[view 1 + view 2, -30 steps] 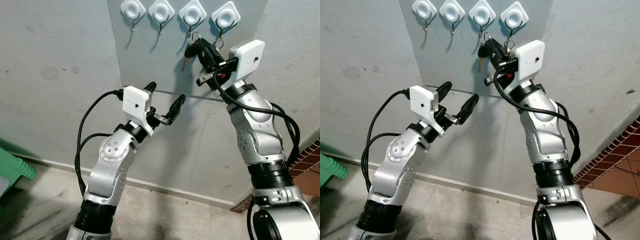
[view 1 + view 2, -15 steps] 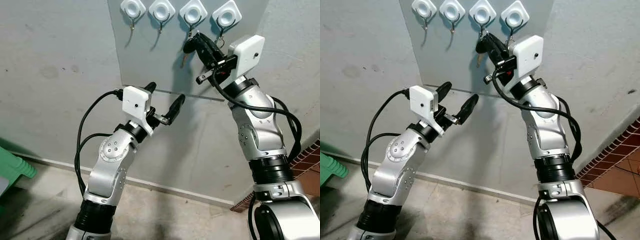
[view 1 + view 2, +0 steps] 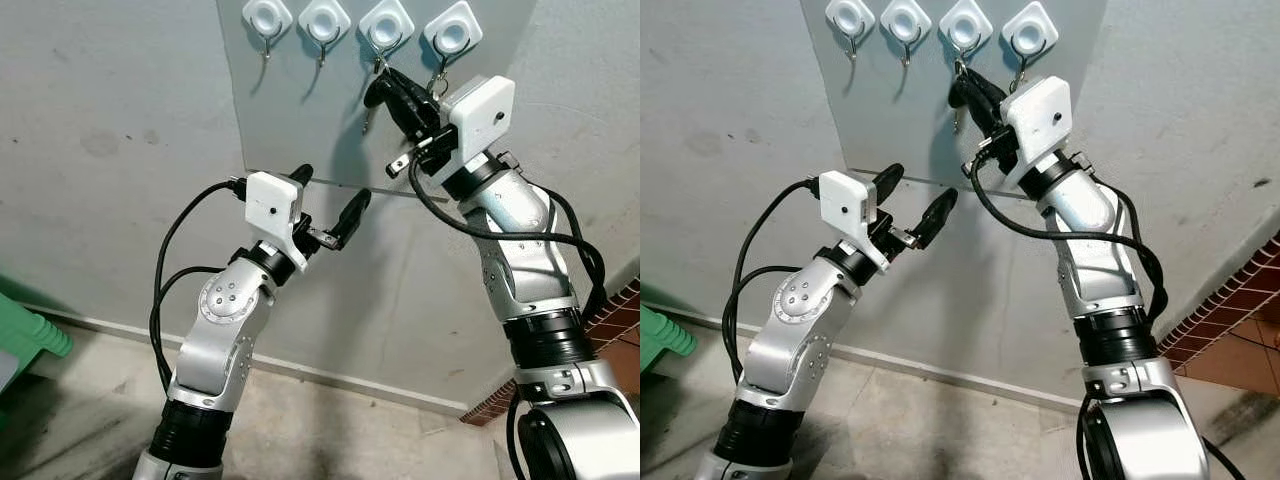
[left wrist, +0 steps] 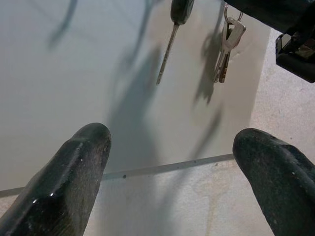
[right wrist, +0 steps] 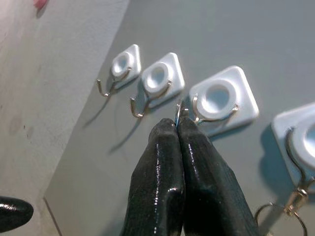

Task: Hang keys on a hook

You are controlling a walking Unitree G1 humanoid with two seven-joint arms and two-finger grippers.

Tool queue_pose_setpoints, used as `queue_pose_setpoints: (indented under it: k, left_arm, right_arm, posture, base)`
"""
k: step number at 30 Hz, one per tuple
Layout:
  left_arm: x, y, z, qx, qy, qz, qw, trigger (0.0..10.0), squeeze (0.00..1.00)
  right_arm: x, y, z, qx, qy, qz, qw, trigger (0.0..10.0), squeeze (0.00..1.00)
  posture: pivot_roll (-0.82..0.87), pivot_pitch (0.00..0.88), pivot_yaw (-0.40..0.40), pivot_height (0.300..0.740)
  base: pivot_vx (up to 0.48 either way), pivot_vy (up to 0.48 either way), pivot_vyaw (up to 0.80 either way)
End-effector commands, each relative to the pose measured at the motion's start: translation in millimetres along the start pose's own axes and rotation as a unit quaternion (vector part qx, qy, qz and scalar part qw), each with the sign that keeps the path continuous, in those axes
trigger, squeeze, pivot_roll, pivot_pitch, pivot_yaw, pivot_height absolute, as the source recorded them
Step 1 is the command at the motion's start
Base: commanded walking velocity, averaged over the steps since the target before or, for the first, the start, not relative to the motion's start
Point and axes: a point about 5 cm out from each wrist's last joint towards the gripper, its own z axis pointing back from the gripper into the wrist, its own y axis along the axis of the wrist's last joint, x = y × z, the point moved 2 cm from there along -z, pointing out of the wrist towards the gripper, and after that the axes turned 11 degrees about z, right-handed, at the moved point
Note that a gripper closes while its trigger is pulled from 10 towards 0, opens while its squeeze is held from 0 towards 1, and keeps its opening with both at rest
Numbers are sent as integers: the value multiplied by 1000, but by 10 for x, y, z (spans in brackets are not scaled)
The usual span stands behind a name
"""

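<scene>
- The right claw (image 3: 392, 92) is raised to the grey panel (image 3: 300, 120) on the wall, its fingers (image 5: 172, 167) pressed together on the ring (image 5: 178, 112) of a key (image 3: 372, 100).
- The key has a black head and hangs below the fingertips, just under the third hook (image 3: 383, 42) counted from the robot's left.
- In the right wrist view the ring sits right beside that hook's wire, at its left end; whether it is over the wire cannot be told.
- Four white square hooks run in a row along the top of the panel; the first (image 3: 265, 20) and second (image 3: 322, 22) carry nothing.
- The fourth hook (image 3: 451, 35) holds a bunch of silver keys (image 4: 226, 46) on a clip.
- The left claw (image 3: 330, 205) is held lower, in front of the panel's bottom edge, its fingers spread wide and gripping nothing.
- In the left wrist view the black-headed key and the silver bunch hang side by side above that claw.
- A green object (image 3: 30, 335) stands on the floor by the wall on the robot's left.
</scene>
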Motion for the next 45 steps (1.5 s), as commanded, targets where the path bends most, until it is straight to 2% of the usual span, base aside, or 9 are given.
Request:
queue_pose_setpoints:
  k: [1, 14, 19, 26, 27, 36, 41, 42, 45]
  left_arm:
    - [2, 45, 5, 6, 1, -3, 1000, 10000, 0]
    - [4, 41, 7, 7, 4, 0, 1000, 10000, 0]
    - [7, 38, 11, 8, 5, 2, 1000, 10000, 0]
    - [14, 33, 17, 8, 6, 3, 1000, 10000, 0]
    - [15, 35, 17, 9, 7, 4, 1000, 10000, 0]
    - [-11, 18, 44, 5, 14, 5, 1000, 10000, 0]
    - [-26, -5, 62, 3, 21, 8, 1000, 10000, 0]
    - [-26, -13, 68, 3, 22, 8, 1000, 10000, 0]
    - [-40, -28, 81, 2, 30, 8, 1000, 10000, 0]
  right_arm:
    - [-23, 64, -36, 13, 16, 32, 999, 10000, 0]
    - [-96, 25, -19, 9, 56, 110, 992, 10000, 0]
    - [-178, -32, 30, 3, 100, 200, 975, 10000, 0]
    - [-286, -160, 121, -12, 134, 237, 962, 10000, 0]
    - [-310, -201, 153, -18, 139, 234, 962, 10000, 1000]
    - [-342, -358, 300, -42, 146, 286, 946, 10000, 1000]
    - [-234, -449, 360, -82, 61, 212, 972, 10000, 996]
    - [-207, -472, 382, -96, 22, 152, 983, 10000, 0]
    - [-197, -502, 426, -109, -24, 61, 992, 10000, 0]
  posture:
    - [-46, 88, -16, 740]
    - [-45, 76, -19, 740]
    - [-44, 71, -20, 740]
    - [-43, 66, -22, 740]
    - [-42, 70, -22, 740]
    - [-40, 84, -24, 740]
    - [-42, 89, -25, 740]
    - [-41, 92, -25, 740]
    - [-41, 96, -25, 740]
  base:
    - [0, 0, 0]
    - [0, 0, 0]
    - [0, 0, 0]
    - [0, 0, 0]
    - [0, 0, 0]
    - [0, 0, 0]
    - [0, 0, 0]
    - [0, 0, 0]
    - [0, 0, 0]
